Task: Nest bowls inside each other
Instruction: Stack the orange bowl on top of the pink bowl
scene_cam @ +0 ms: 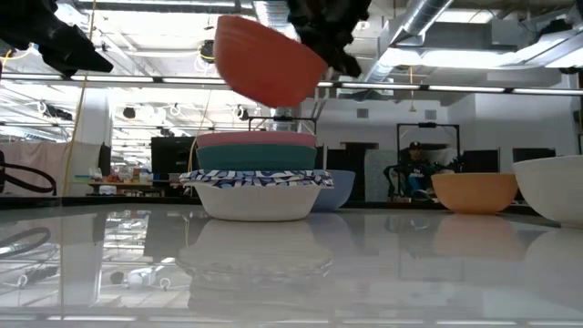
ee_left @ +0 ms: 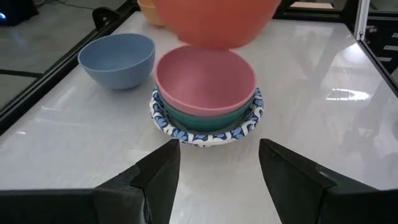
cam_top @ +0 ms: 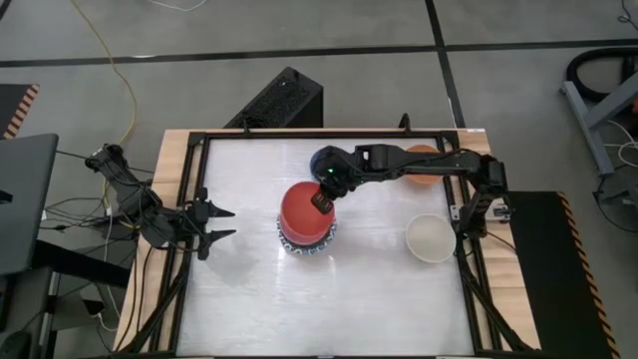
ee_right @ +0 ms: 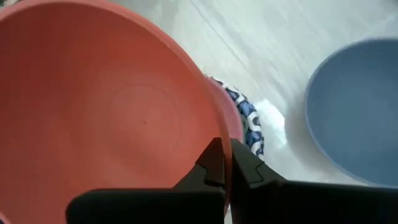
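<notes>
Right pincer (ee_right: 225, 163) is pinched on the red bowl's (cam_top: 305, 208) rim, holding it tilted above the pink bowl (ee_left: 205, 79) stack. Left pincer (cam_top: 221, 223) sits partly open and empty at the counter (cam_top: 349, 299) edge

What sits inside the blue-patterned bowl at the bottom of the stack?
In the patterned bowl nests a green bowl, with a pink bowl inside it. Anything between the layers is covered.
</notes>
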### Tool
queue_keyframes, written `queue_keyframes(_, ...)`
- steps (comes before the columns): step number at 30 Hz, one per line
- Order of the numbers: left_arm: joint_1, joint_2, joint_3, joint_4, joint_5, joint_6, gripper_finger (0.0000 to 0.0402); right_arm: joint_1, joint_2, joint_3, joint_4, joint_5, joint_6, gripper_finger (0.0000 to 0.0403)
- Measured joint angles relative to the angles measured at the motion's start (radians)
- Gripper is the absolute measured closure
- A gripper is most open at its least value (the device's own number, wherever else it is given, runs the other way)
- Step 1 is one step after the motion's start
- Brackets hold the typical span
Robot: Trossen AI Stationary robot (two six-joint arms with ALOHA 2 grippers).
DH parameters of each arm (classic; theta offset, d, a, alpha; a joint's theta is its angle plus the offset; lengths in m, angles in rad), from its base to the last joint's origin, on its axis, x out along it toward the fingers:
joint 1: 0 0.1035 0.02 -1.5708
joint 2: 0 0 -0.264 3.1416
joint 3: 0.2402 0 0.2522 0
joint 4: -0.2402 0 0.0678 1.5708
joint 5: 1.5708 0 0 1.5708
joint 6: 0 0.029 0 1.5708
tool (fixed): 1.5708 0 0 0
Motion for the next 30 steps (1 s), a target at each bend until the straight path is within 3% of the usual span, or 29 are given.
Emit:
queue_keyframes(6,0.0,0.0,0.0,0.0,0.0,-0.008,0.0194,-0.034,0.069,-0.005,0.015,-0.047,0.004,0.0392)
queue_keyframes(30,0.0,0.0,0.0,0.0,0.0,-0.008,0.0194,-0.057,0.104,-0.003,-0.032,-0.099,-0.026,0.0392)
